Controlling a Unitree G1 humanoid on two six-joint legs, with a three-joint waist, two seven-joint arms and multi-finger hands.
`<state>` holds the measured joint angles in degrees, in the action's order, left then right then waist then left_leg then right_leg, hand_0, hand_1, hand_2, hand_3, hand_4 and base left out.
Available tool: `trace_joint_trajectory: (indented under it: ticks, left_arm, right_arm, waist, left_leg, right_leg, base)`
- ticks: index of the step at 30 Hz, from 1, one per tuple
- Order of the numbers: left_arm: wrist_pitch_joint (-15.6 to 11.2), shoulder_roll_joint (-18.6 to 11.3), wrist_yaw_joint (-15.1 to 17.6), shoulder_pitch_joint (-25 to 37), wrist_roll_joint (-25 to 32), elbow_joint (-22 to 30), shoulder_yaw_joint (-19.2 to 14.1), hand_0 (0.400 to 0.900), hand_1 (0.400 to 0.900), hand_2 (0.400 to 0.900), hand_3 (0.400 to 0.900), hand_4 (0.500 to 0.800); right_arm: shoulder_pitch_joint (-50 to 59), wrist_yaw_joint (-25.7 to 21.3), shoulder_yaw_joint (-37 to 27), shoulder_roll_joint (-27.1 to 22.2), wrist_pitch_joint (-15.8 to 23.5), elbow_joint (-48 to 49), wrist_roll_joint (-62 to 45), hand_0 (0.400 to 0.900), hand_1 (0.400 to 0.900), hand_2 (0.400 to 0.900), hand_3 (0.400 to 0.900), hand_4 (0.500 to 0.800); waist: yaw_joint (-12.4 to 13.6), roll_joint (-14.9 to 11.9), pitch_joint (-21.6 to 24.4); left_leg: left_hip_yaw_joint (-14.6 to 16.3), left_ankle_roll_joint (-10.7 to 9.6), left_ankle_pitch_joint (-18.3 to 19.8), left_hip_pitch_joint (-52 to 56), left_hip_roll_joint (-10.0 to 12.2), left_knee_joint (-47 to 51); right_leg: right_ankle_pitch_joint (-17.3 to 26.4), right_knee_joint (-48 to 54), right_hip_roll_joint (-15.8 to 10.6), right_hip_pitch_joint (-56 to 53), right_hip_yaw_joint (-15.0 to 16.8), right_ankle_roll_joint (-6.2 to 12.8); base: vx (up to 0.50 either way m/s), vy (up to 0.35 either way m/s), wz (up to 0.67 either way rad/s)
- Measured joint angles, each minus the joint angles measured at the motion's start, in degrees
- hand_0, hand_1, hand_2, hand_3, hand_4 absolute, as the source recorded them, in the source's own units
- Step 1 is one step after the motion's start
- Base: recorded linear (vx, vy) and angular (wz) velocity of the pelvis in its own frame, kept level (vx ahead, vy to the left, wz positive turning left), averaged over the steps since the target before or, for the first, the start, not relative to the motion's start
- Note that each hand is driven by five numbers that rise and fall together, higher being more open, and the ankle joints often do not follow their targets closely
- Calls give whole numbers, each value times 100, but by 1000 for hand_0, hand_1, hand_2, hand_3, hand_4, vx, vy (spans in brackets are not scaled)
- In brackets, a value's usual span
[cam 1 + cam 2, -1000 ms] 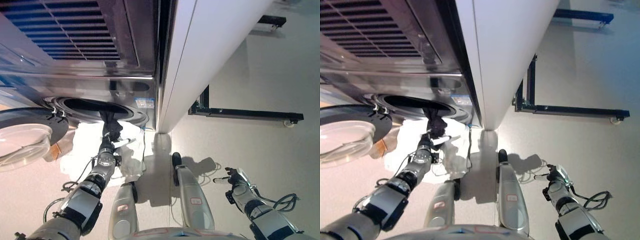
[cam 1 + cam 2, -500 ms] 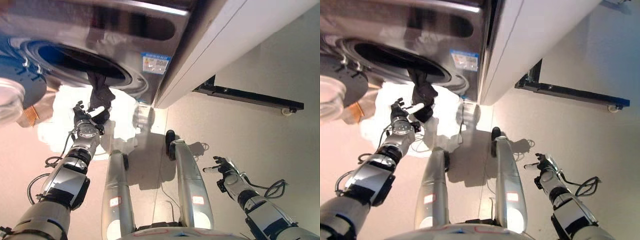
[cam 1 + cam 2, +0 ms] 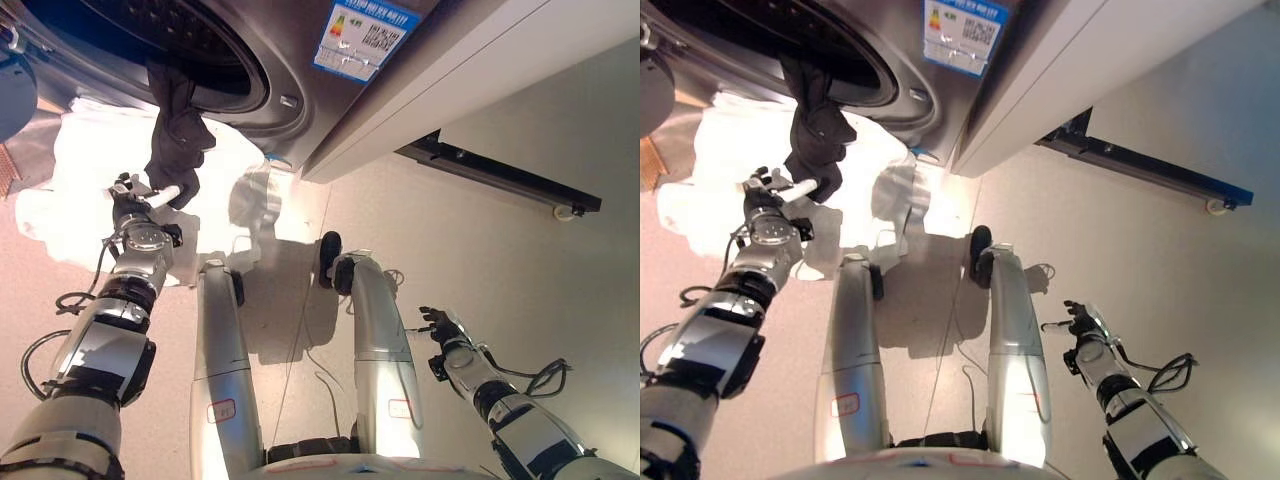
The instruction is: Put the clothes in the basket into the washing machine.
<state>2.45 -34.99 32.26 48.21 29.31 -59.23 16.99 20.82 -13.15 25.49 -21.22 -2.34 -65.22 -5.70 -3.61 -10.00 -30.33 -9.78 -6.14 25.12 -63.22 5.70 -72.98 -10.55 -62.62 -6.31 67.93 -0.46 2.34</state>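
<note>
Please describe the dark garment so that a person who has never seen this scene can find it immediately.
Find the washing machine at the top, with its round drum opening. The dark garment hangs from the lower rim of that opening, down toward the left robot hand. It is the only black cloth; the clothes behind it are white.

Left eye view: from the head, looking down along the washing machine point(image 3: 300, 90) front.
Right eye view: same, slightly aside.
Shared: washing machine, floor point(image 3: 520, 270).
</note>
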Motion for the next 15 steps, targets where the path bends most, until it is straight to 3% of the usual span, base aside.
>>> trace_joint_trajectory:
  ticks: [15]
  left_arm:
    - [187,-123,-160,339,4,-9,135,900,900,900,900,800]
  right_arm:
    - [-121,103,-103,-12,59,1,1,900,900,900,900,800]
  waist:
    - [-344,74,-48]
  left_leg:
    - [218,174,174,-80,67,-264]
  right_leg:
    - [-16,-251,106,268,241,-3]
  base:
    - [38,30,-12]
